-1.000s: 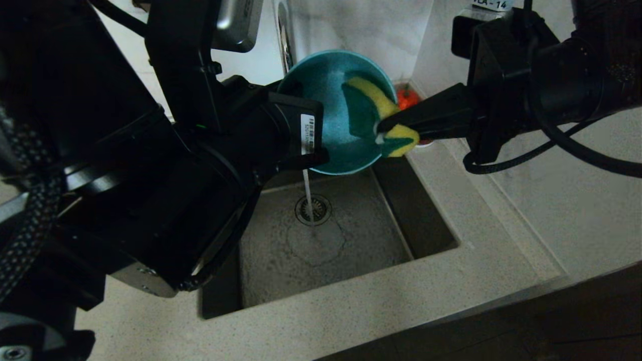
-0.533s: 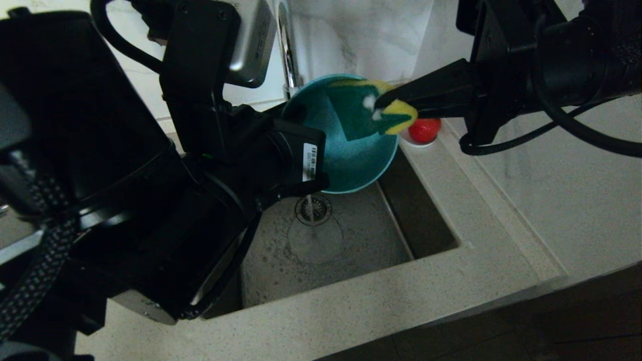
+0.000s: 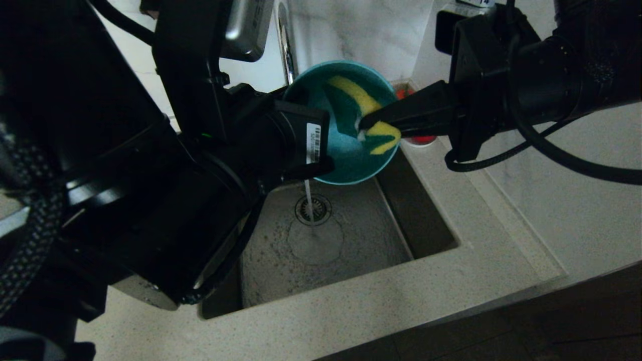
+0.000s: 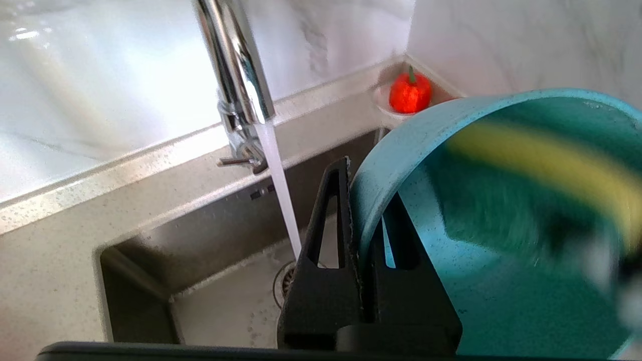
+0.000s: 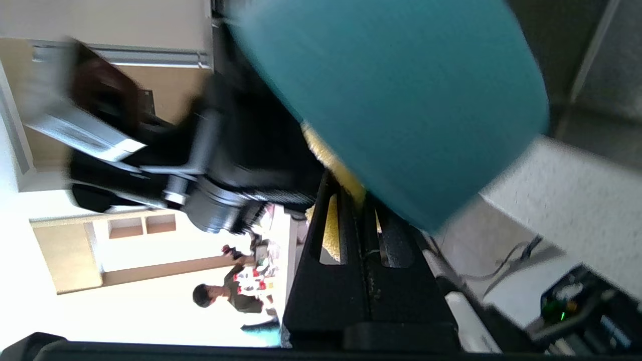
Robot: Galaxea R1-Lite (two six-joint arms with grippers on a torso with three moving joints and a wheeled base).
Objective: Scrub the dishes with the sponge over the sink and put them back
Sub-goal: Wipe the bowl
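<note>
- Over the sink (image 3: 321, 240), above its back half, the teal bowl (image 3: 346, 160) hangs tipped on edge with its hollow turned up toward the head camera.
- Inside that hollow the sponge (image 3: 368, 108) is pressed against the bowl's inner wall, bent, with both its yellow face and its dark green face showing.
- At the bowl's rim on the side away from the sponge, the left gripper (image 4: 363, 235) is clamped narrow: in the left wrist view one finger lies outside the wall and the other inside.
- From the other side of the bowl, the right gripper (image 3: 363, 125) reaches in, its fingers pinched tight on the sponge near the sponge's lower end; the right wrist view shows yellow foam caught between the two closed fingers (image 5: 326, 260).
- Behind the bowl stands the chrome tap (image 4: 235, 75), and a thin stream of water (image 4: 281, 195) runs from it, passing beside the bowl and falling to the drain strainer (image 3: 312, 209) in the sink floor.
- Beyond the bowl, at the sink's far corner on the table (image 3: 476, 260), a small white saucer (image 4: 388, 109) carries a red fruit (image 4: 410, 94); in the head view it is mostly hidden by the right gripper.
- Around the sink the table is pale speckled stone, meeting a marbled wall behind the tap.
</note>
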